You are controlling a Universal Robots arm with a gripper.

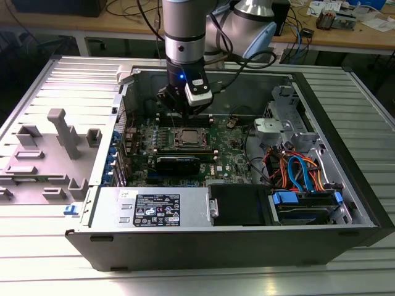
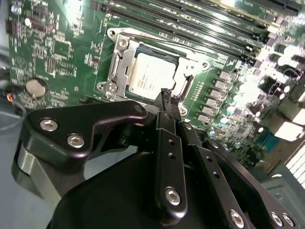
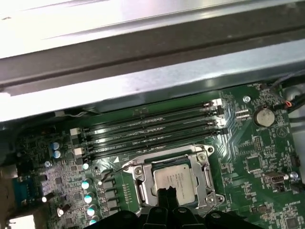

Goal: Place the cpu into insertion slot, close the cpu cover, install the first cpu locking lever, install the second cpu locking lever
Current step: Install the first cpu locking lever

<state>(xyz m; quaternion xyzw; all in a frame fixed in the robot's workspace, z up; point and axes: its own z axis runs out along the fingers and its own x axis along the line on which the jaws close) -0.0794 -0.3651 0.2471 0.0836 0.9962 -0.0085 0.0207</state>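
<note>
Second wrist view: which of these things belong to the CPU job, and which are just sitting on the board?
Job in hand:
- cpu
- cpu cover framing it
- insertion slot
- end effector

Just there:
- memory slots
- coin cell battery

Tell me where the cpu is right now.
The cpu sits in the insertion slot on the green motherboard, beside the long memory slots, near the middle of the exterior view, with the gripper close to it.
</note>
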